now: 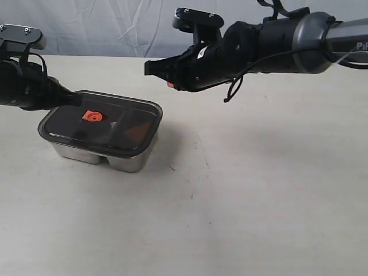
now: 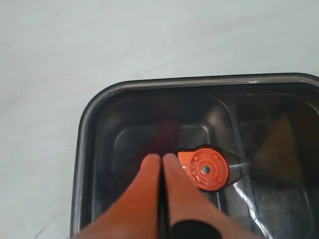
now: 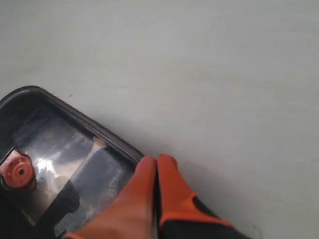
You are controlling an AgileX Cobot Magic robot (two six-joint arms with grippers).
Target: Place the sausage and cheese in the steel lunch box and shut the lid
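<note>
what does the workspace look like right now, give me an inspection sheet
surface: pale table with faint scuffs
job's things: lid sits on the steel lunch box; through it, cheese shows in one compartment and a dim reddish shape, likely the sausage, in the other
clutter: nothing seen
hands: left hand shut, tips over the lid beside its orange valve; right hand shut, raised near the box's corner, holding nothing
cables: black cable loops under the right arm
surroundings: wrinkled pale cloth backdrop
</note>
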